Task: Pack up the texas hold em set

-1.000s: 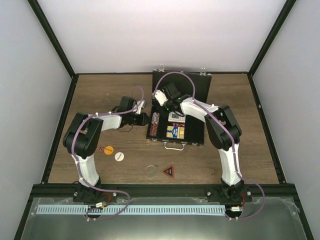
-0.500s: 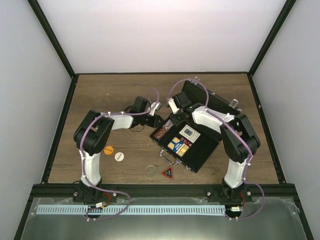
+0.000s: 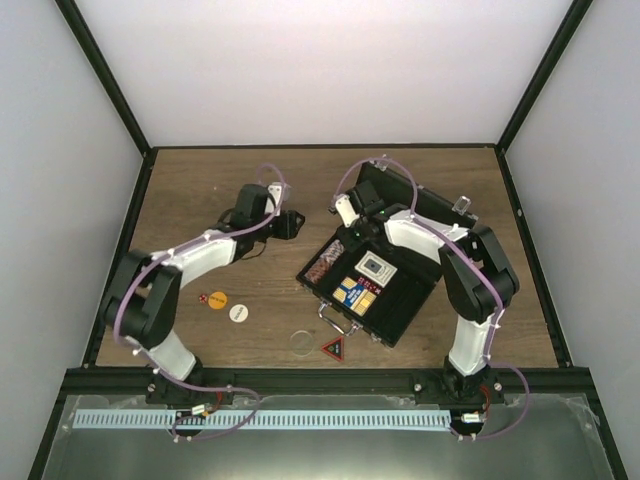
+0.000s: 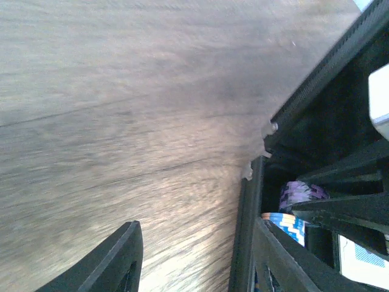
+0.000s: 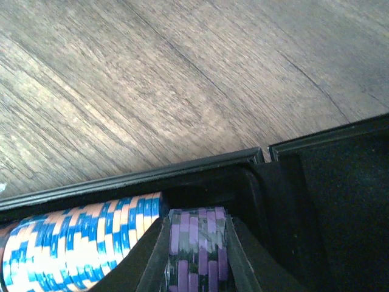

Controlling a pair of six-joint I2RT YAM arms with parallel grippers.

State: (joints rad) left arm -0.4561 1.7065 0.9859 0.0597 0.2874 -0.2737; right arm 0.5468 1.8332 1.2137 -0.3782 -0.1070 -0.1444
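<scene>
Filling the case — loose bits not packed yet.
The right tool pinches purple chips inside the open case, mid bench; the left tool hangs part open, empty. Next — grab the orange chip, near left.

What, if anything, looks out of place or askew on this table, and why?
The open black case sits diagonally, not square to the table edge. Loose pieces lie outside it near the front: orange disc, white disc, red dice, clear disc and red-black triangle.
</scene>
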